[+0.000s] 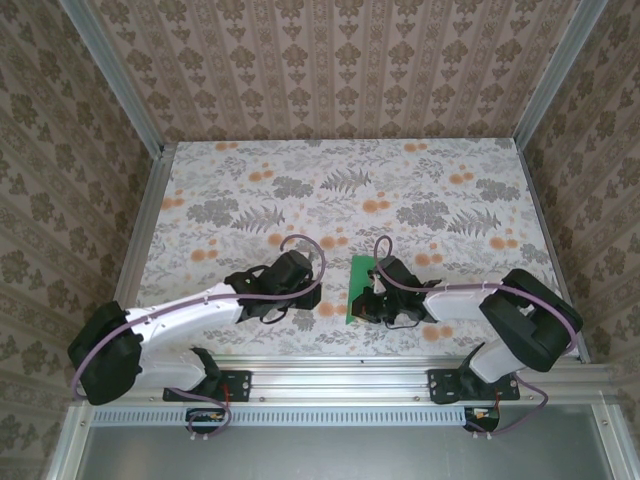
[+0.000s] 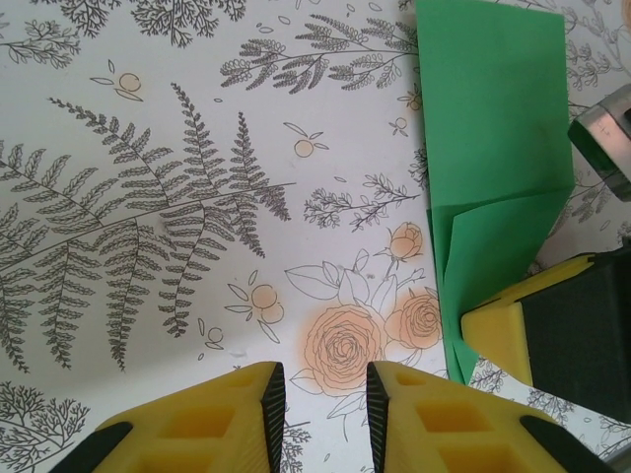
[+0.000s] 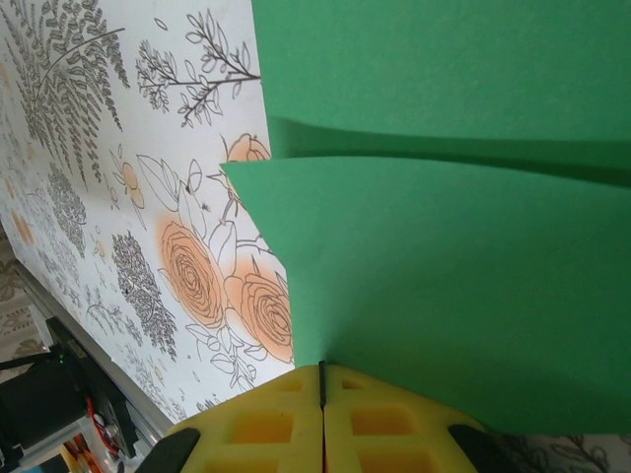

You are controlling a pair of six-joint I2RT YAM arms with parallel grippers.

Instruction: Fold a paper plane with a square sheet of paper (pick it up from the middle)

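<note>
Flat on the floral-patterned bench (image 1: pixel 300 180), near its front edge and a little right of centre: a thin bright-green sheet of paper (image 1: pixel 361 285), already creased, narrow from above, long side running away from the arm bases. Placed between the two wrists, met by the right fingers and apart from the left ones.

From the left wrist, the bright-green sheet of paper (image 2: pixel 493 108) at upper right: a broad smooth panel, then a slanting crease and a folded flap toward the near end. From the right wrist, the same sheet (image 3: pixel 444 89) close up, one layer raised off the other along a soft shadowed fold, tapering down to a corner.

Closed tight over the folded flap: the yellow right fingers (image 3: pixel 261 424), pads pressed together with no gap, the green edge meeting them left of the seam. From the left wrist, one of those right fingers (image 2: pixel 496 330) in yellow on a black body, sitting on the near flap.

Parted a little and gripping nothing: the yellow left fingers (image 2: pixel 232 419), raised over bare bench, a printed orange rose in the gap, just left of the paper and not touching it.

Behind both, the white left arm (image 1: pixel 180 312) and white right arm (image 1: pixel 455 300), elbows bent, purple cables (image 1: pixel 305 245) looped above the wrists. Patterned walls (image 1: pixel 340 60) on three sides.
</note>
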